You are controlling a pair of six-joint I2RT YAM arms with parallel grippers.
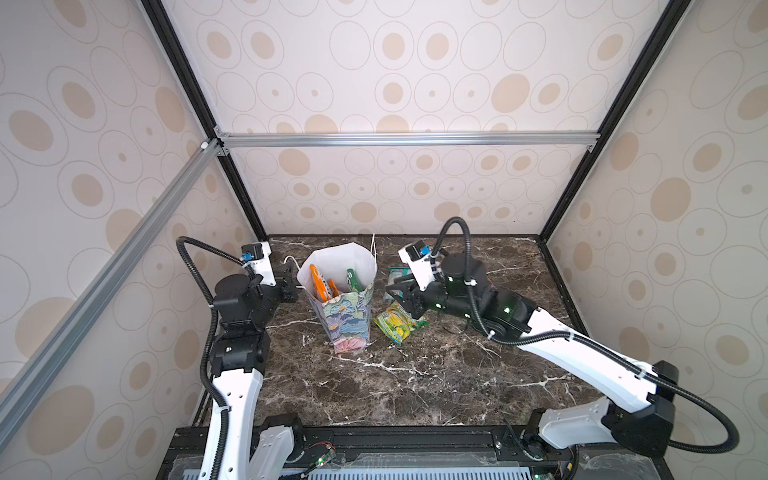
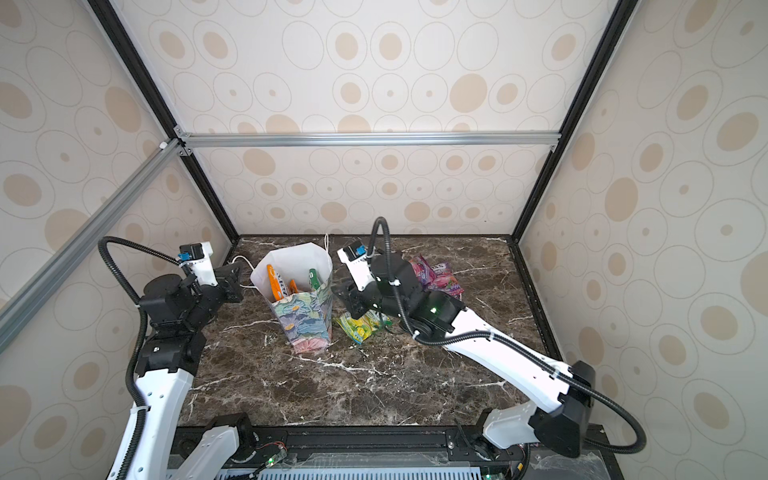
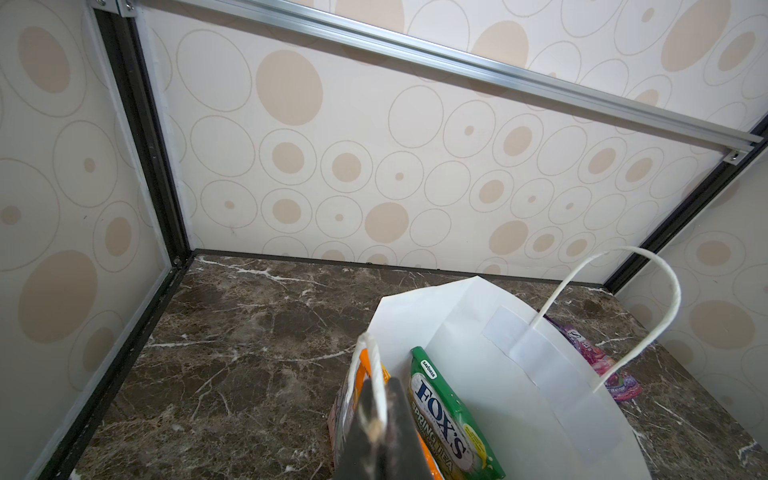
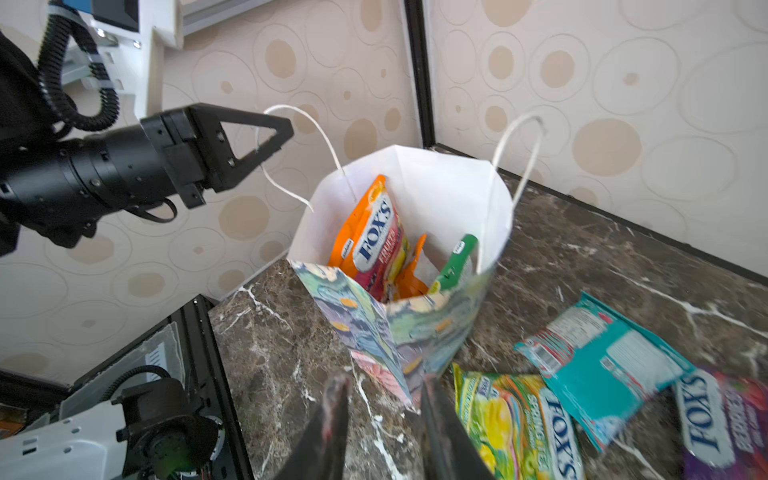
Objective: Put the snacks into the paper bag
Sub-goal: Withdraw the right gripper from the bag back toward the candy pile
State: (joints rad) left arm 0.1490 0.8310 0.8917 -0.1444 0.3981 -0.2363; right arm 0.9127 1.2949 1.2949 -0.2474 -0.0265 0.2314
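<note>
The paper bag (image 1: 350,325) stands open left of the middle of the marble table, floral outside and white inside (image 3: 519,374). Inside it are orange snacks (image 4: 370,237) and a green one (image 4: 455,262). My left gripper (image 1: 291,283) is shut on the bag's white cord handle (image 3: 374,357), holding it out to the left. On the table to the right of the bag lie a green-yellow packet (image 1: 399,326), a teal one (image 4: 602,357) and a purple-pink one (image 2: 438,278). My right gripper (image 4: 384,386) hangs open and empty beside the bag's lower right corner, next to the green-yellow packet.
Patterned enclosure walls close in the table (image 1: 415,382) at the back and on both sides, with black corner posts (image 1: 249,208). The bag's second cord handle (image 4: 519,158) stands free at the far side. The arm bases sit on a black rail (image 1: 395,440) at the front.
</note>
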